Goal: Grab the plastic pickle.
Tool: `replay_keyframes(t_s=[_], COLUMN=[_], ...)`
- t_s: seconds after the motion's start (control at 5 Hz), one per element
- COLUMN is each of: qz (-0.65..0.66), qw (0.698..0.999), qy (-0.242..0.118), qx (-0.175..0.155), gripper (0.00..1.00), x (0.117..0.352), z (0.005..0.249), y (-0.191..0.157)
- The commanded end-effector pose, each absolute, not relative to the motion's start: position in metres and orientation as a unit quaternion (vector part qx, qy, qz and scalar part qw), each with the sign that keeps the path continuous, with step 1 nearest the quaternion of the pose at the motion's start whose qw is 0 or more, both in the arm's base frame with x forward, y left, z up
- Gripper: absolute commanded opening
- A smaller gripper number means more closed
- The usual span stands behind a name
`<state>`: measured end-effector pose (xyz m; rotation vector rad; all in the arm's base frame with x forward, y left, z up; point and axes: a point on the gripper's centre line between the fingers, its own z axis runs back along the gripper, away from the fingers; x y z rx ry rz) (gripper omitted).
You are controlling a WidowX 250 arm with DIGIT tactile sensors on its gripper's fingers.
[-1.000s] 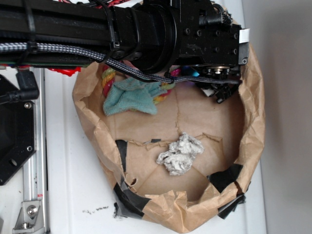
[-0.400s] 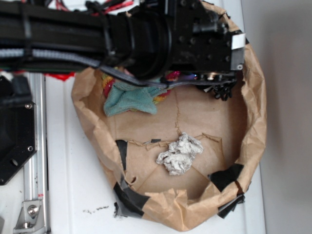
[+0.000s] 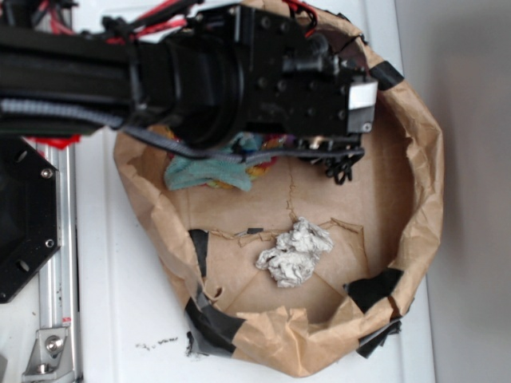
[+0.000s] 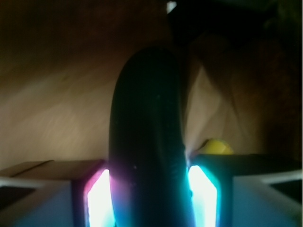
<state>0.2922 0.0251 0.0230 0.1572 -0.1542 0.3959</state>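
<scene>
In the wrist view the plastic pickle [image 4: 147, 142] fills the middle of the frame, a dark, smooth, rounded piece standing upright between the two lit pads [image 4: 100, 198] at the lower left and lower right. The pads sit tight against its sides with no gap showing, so the tool [image 4: 149, 198] appears clamped on the pickle. A small yellow thing [image 4: 214, 146] peeks out just right of the pickle; what it is cannot be told.

In the exterior view the arm [image 3: 120, 72] reaches in from the upper left of the frame, and the tool [image 3: 339, 163] hangs over the upper part of the brown paper bag [image 3: 419, 199], whose sides are rolled down into a bowl. The pickle itself is hidden under the tool here. A teal cloth [image 3: 196, 171] with a bit of striped rope [image 3: 259, 163] lies at the upper left inside the bag, partly beneath the arm, and a crumpled white paper wad [image 3: 294, 251] sits near the centre of the bag floor, apart from the tool.

The grasp looks made, so doing the step well now means keeping it. The pickle is smooth and rounded, so it could slide out of the pads; a steady squeeze and a straight, unhurried lift would suit. The rise should stay clear of the bag's wall in the upper right and avoid dragging the cloth or rope along.
</scene>
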Motion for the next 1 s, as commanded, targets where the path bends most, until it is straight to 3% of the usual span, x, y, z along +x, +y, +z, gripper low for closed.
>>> replay_keyframes(t_s=[0.0, 0.2, 0.4, 0.6, 0.8], qz=[0.044, 0.011, -0.023, -0.103, -0.088], qw=[0.99, 0.99, 0.989, 0.983, 0.984], qy=[-0.133, -0.141, -0.142, -0.123, -0.12], qx=[0.023, 0.015, 0.04, 0.086, 0.096], gripper=[0.0, 0.0, 0.0, 0.0, 0.0], x=[0.283, 0.28, 0.282, 0.273, 0.265], z=[0.081, 0.096, 0.1, 0.12, 0.131], y=[-0.033, -0.047, -0.043, -0.004, 0.028])
